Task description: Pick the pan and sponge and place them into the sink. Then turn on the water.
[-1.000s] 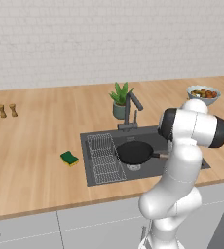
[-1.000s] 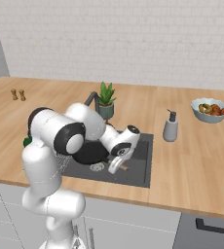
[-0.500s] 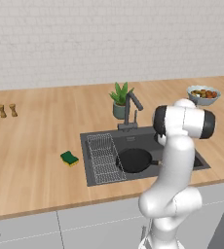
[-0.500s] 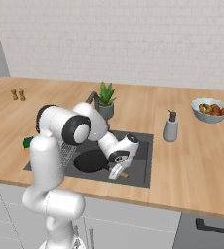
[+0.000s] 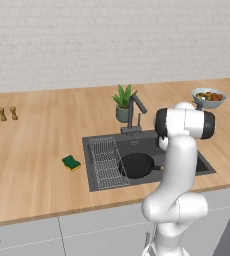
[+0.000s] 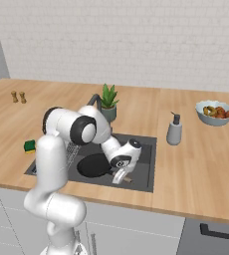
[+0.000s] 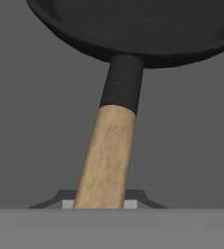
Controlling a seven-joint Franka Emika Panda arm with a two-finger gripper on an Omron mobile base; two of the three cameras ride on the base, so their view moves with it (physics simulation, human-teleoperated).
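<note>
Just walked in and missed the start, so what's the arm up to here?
The arm is setting the pan down in the sink. Its gripper is shut on the pan's handle, low inside the basin. The sponge lies on the counter left of the sink, and no water runs from the faucet.

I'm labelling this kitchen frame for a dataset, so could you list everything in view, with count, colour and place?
pan: 1, black with wooden handle, in the sink
sink: 1, dark grey, set in the counter
dish rack: 1, wire, sink's left part
faucet: 1, dark grey, behind the sink
sponge: 1, green over yellow, counter left of the sink
plant: 1, green, by the faucet
soap dispenser: 1, grey, right of the sink
fruit bowl: 1, grey, far right
shakers: 2, brown, far left
gripper: 1, shut on the pan's handle
</note>
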